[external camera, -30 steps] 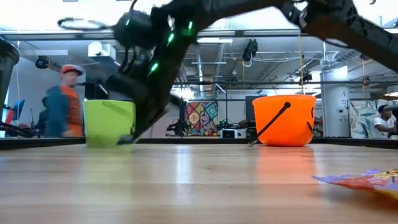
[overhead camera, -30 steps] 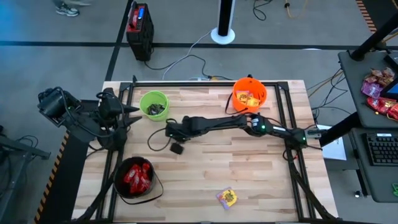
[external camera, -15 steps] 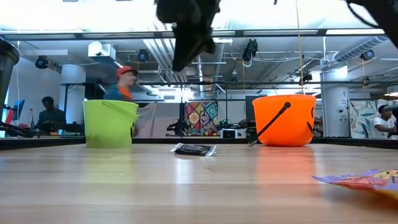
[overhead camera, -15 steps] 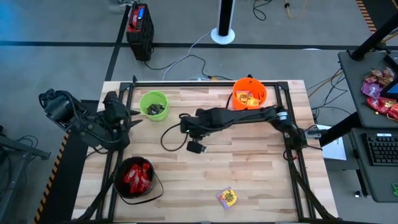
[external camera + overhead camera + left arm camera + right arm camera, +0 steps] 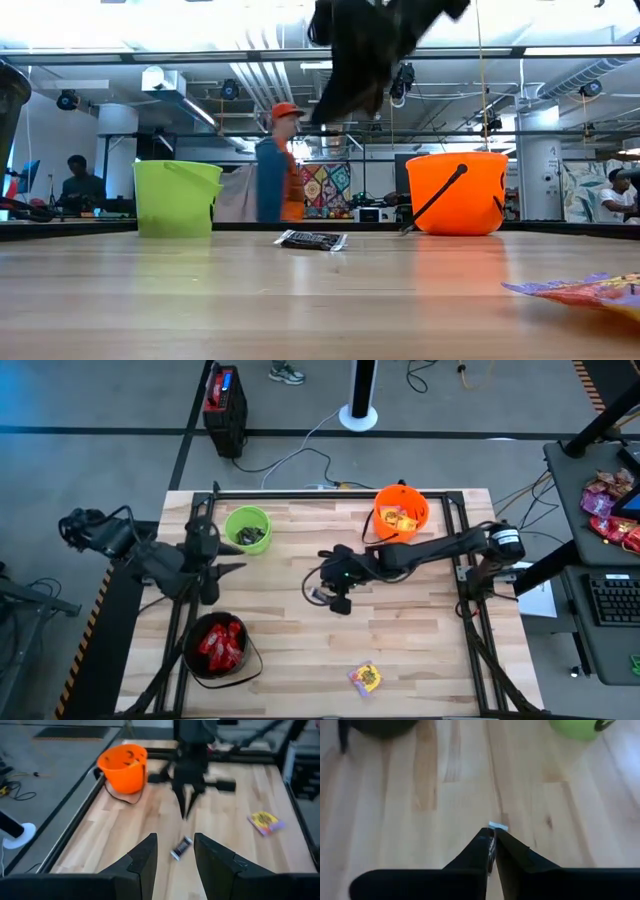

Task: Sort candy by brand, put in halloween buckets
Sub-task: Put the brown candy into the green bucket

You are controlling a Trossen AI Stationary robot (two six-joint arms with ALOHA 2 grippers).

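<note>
Currently the right claw (image 5: 336, 598), pinched shut and empty, hangs mid-frame over the dark-wrapped candy (image 5: 319, 597) lying on the wooden table (image 5: 420, 650); better reopen, descend squarely, then carry it to the lime green plastic bucket (image 5: 247, 528), upper left.

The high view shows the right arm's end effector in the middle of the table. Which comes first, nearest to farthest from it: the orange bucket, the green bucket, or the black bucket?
From the right end effector, shut above the table's middle:
1. Orange bucket, at the far edge, towards the right arm's side.
2. Green bucket, at the far edge, on the left arm's side.
3. Black bucket, at the near left corner, holding red candies.
</note>
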